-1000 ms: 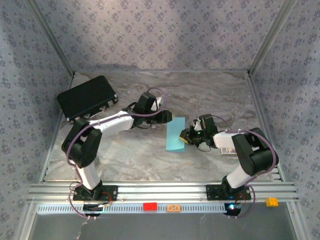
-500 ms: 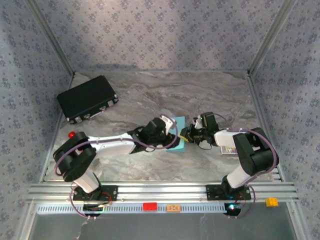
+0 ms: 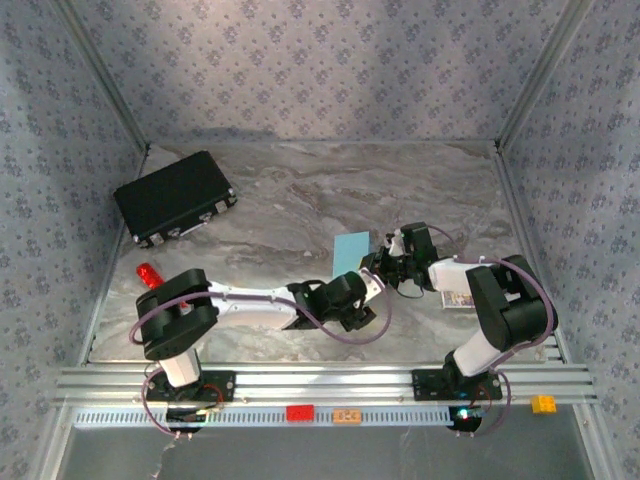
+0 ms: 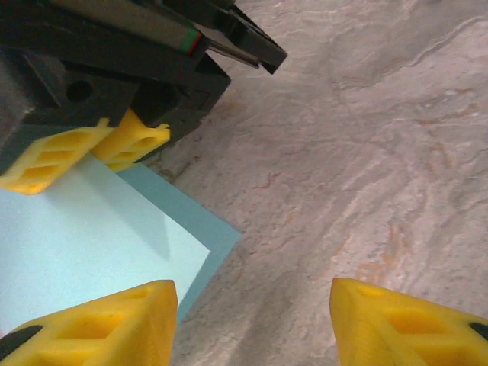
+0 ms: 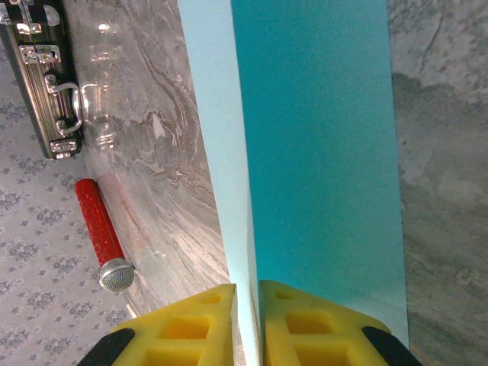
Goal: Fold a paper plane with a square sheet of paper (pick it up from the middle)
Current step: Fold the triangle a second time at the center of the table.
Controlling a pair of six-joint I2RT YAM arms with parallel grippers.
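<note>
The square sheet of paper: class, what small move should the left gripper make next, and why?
Probably ease the left gripper sideways onto the square sheet of paper and close. Its jaws stand open, half over the sheet's corner, half over bare table, while the right gripper is shut on the sheet's edge.

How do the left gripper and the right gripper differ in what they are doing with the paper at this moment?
The left gripper is open, jaws apart over the paper's corner; the right gripper is shut on the paper's edge. The left arm reaches far across the workspace; the right arm is bent near its base. Both grippers have yellow fingers and sit at the paper.
</note>
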